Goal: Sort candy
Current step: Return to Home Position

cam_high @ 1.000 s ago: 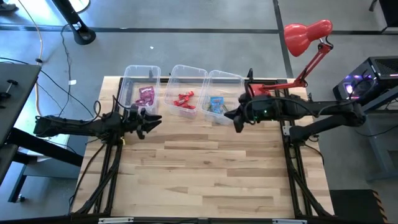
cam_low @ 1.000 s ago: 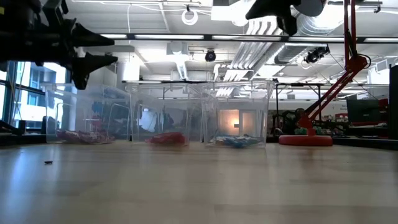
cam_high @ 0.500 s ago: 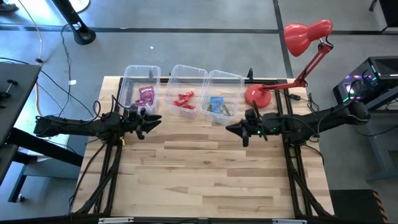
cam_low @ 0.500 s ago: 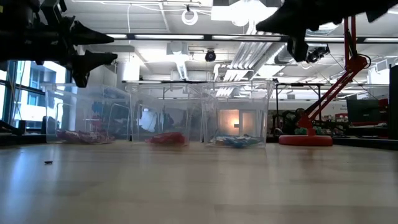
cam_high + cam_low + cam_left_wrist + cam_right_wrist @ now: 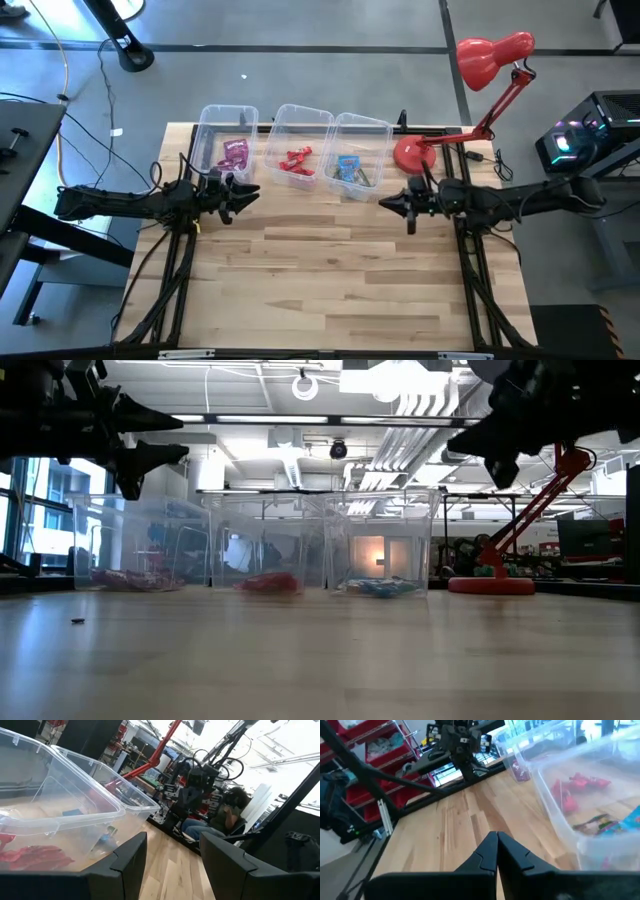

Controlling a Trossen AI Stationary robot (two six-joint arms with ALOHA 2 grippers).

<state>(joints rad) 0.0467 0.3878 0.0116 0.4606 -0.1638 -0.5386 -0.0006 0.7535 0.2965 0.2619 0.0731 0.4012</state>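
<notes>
Right gripper (image 5: 385,206), fingers pressed together and empty, hangs right of centre over the desk (image 5: 330,280). Left gripper (image 5: 250,193), fingers apart, holds nothing. Candy (image 5: 297,160) lies in three bins (image 5: 303,110), upper centre. Only the left wrist view shows a seated person (image 5: 227,814).

magenta candy (image 5: 234,154), red candy (image 5: 296,160), blue candy (image 5: 348,168)

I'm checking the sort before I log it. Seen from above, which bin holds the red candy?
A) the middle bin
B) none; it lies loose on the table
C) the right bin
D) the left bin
A: the high view shows the red candy inside the middle bin, with the pink candy in the left bin and the blue candy in the right bin.
</notes>
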